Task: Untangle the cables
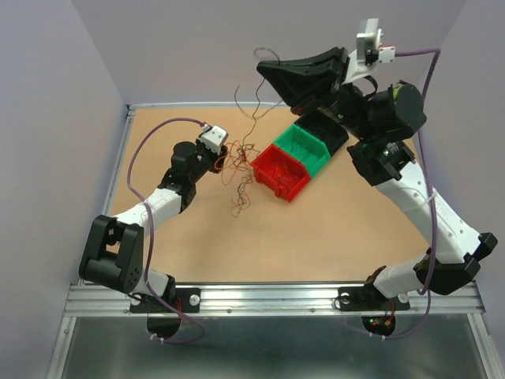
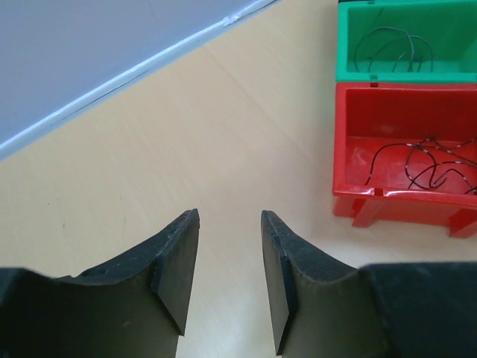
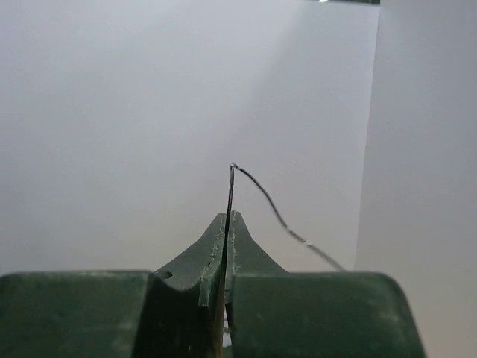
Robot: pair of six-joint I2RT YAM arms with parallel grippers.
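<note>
A thin black cable (image 3: 230,186) is being pinched between the tight-shut jaws of the right gripper (image 3: 227,218). This is being shown by the right wrist view, where the cable is sticking up past the fingertips and bending off to the right.

In the top view that gripper is being held high. A thin strand is trailing down from it toward the cables (image 1: 241,180), a curly tangle of red, brown and black hanging in the air (image 1: 331,237), right at the tips of the left gripper (image 1: 223,160).

In the left wrist view the left gripper is being held half open, with only bare table seen in the gap. Ahead and to the right of its fingers (image 2: 179,261), a red bin (image 2: 387,119) and a green bin (image 2: 447,71) are being shown with thin black wires (image 2: 432,175) lying inside. A black bin (image 1: 330,130) beyond the green one is being shown only from above.
</note>
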